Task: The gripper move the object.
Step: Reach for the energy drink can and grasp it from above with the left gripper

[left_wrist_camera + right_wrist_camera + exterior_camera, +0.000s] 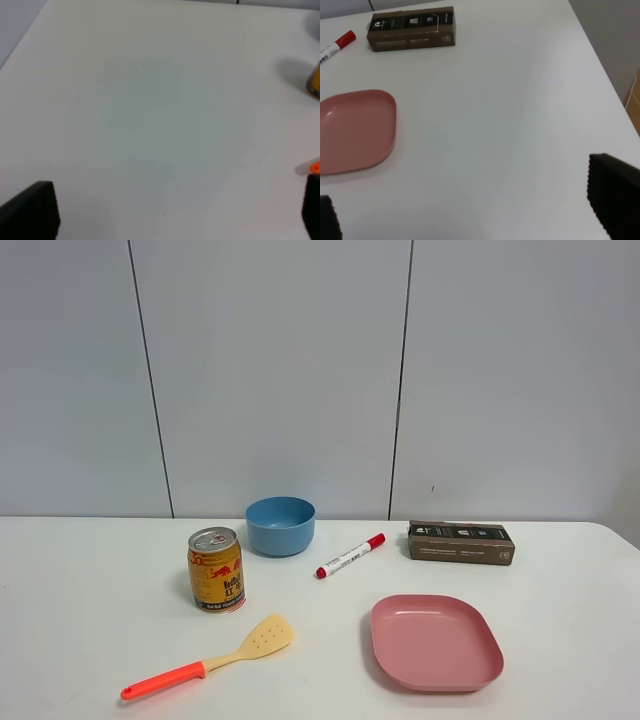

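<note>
Table point(90, 570): white, carrying everything; grey panel wall behind.
Plate point(435, 642): pink, rounded square, lying front-right, nearer the camera than the box; nothing sitting on it.
Spatula point(205, 662): lying flat front-left, orange handle, pale yellow blade w/ holes pointing right and back, past the can, not touching it.
Box point(461, 542): dark brown, lying flat at back-right; small white print and icons on top in the R wrist view, too small for reading.
Bowl point(280, 525): blue, sitting upright at back-centre.
Can point(216, 570): gold-yellow, standing upright left of centre, just front-left of the bowl, apart from it; showing red bull logo and "Red Bull" lettering, silver pull-tab top; nothing gripping it.
Marker point(350, 556): white barrel, red cap, lying diagonally betw. bowl and box; print on barrel unreadable.
L gripper point(170, 210): jaws spreading wide, hovering over bare table, holding nothing; can's edge showing at frame side.
R gripper point(470, 210): jaws spreading wide, holding nothing, hovering near plate's side.
</note>
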Controlling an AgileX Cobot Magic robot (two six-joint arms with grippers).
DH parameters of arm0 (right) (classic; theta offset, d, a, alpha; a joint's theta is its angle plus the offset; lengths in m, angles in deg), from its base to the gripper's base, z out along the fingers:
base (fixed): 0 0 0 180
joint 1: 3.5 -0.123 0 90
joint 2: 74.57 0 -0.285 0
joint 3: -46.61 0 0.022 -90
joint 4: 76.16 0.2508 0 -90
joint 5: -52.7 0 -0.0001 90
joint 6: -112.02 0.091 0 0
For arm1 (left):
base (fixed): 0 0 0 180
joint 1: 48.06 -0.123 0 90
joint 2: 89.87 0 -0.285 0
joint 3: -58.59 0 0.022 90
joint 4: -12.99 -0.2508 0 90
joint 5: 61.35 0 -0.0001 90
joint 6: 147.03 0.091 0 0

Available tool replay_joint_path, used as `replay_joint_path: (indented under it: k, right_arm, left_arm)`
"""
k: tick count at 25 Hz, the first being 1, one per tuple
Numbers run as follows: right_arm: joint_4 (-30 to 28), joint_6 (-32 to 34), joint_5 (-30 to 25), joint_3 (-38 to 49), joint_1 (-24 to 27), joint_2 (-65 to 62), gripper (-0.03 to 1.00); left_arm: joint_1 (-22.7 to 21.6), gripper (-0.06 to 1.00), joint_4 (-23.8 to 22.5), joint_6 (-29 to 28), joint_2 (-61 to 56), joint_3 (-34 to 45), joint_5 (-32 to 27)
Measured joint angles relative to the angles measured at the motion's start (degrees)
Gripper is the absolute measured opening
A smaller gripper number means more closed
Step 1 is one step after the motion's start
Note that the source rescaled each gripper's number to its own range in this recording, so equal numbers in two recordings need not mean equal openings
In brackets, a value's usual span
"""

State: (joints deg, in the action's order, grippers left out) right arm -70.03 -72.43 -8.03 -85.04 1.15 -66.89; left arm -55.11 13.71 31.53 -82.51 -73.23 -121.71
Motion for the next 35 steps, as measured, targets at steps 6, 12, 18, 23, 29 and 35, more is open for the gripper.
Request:
replay_joint_path:
  k: [6, 12, 18, 23, 29, 35]
  right_arm:
    - [0.0, 0.0, 0.0, 0.0, 0.0, 0.0, 1.00]
    - [0.0, 0.0, 0.0, 0.0, 0.0, 0.0, 1.00]
    - [0.0, 0.0, 0.0, 0.0, 0.0, 0.0, 1.00]
    - [0.0, 0.0, 0.0, 0.0, 0.0, 0.0, 1.00]
    - [0.0, 0.0, 0.0, 0.0, 0.0, 0.0, 1.00]
    - [0.0, 0.0, 0.0, 0.0, 0.0, 0.0, 1.00]
  left_arm:
    - [0.0, 0.99, 0.0, 0.0, 0.0, 0.0, 0.0]
    - [0.0, 0.99, 0.0, 0.0, 0.0, 0.0, 0.0]
    - [0.0, 0.99, 0.9, 0.0, 3.9, -1.0, 0.1]
    - [0.0, 0.99, 2.1, 0.6, 15.3, -6.7, 1.4]
    - [0.0, 0.99, 2.3, 2.9, 29.0, -14.1, 6.6]
    - [0.0, 0.99, 3.4, 5.9, 40.9, -19.8, 13.1]
